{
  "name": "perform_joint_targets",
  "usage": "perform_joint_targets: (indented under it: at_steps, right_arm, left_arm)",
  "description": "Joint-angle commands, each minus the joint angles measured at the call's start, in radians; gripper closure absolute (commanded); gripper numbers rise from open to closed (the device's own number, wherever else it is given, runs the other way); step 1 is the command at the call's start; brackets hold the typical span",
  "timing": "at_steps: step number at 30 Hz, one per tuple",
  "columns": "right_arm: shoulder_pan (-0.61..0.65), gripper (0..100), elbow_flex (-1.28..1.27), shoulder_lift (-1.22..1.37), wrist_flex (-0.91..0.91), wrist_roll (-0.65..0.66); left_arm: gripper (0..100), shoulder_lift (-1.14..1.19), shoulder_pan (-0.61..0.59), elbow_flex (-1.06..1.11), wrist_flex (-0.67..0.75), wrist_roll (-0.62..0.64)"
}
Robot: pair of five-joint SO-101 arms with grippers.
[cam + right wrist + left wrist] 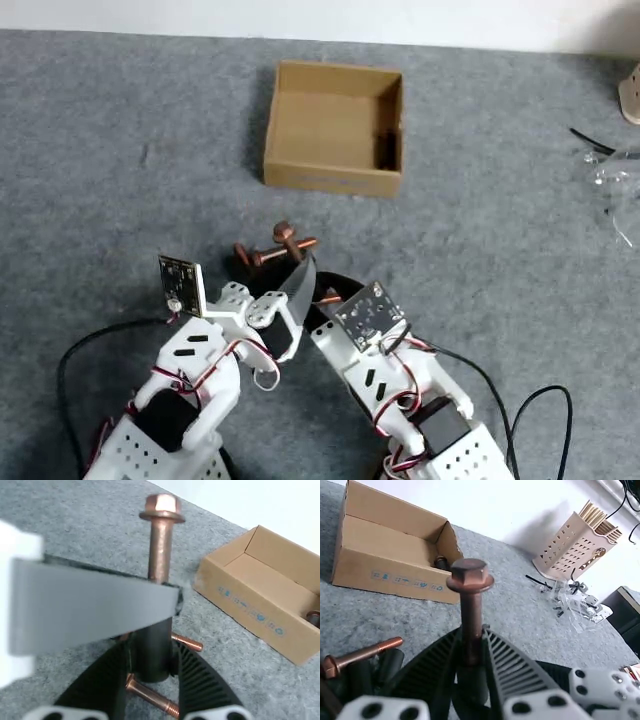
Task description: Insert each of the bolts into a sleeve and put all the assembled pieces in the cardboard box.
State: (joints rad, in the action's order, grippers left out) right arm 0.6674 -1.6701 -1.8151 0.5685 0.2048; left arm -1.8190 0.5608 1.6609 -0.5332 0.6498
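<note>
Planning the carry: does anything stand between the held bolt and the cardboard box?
Nothing visible does. Only bare grey carpet lies between the upright copper-coloured bolt in the left claw and the open brown cardboard box.

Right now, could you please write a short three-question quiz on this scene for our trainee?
1. True or false: the left pincer grips a bolt by its shaft, head up.
2. What does the right pincer hold? A) a black sleeve; B) a screwdriver; C) a nut.
3. Fill in: one assembled piece lies in the ____.

Key: 1 true; 2 A; 3 cardboard box.
</note>
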Motion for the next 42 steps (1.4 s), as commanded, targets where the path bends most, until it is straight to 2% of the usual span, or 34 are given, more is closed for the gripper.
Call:
perform_joint_targets:
  at_steps: [1, 4, 9, 18, 23, 30, 38, 40, 42]
  right_arm:
    - [-0.053, 99.4, -0.088, -0.024, -0.042, 0.006]
    - [-0.053, 99.4, -0.091, -0.024, -0.042, 0.006]
    - [-0.054, 99.4, -0.090, -0.024, -0.042, 0.006]
    - [-0.054, 99.4, -0.094, -0.024, -0.042, 0.006]
    - [-0.056, 99.4, -0.090, -0.024, -0.042, 0.006]
    - [-0.093, 99.4, -0.090, -0.024, -0.042, 0.006]
    - [-0.108, 99.4, -0.090, -0.024, -0.042, 0.003]
    - [-0.107, 99.4, -0.091, -0.024, -0.042, 0.002]
    - [-0.107, 99.4, -0.093, -0.024, -0.042, 0.002]
  left_arm:
    - [99, 0.001, 0.039, -0.008, -0.017, -0.012]
    - [99, 0.001, 0.041, -0.008, -0.018, -0.068]
    - [99, 0.001, 0.050, 0.015, -0.017, -0.080]
    - [99, 0.001, 0.180, 0.030, -0.021, -0.084]
    - [99, 0.001, 0.177, 0.030, -0.017, -0.152]
    - [99, 0.001, 0.174, 0.028, -0.017, -0.160]
    - [99, 0.001, 0.048, 0.022, -0.015, -0.157]
    - [97, 0.001, 0.045, 0.021, -0.015, -0.160]
    - [91, 0.001, 0.045, 0.021, -0.015, -0.158]
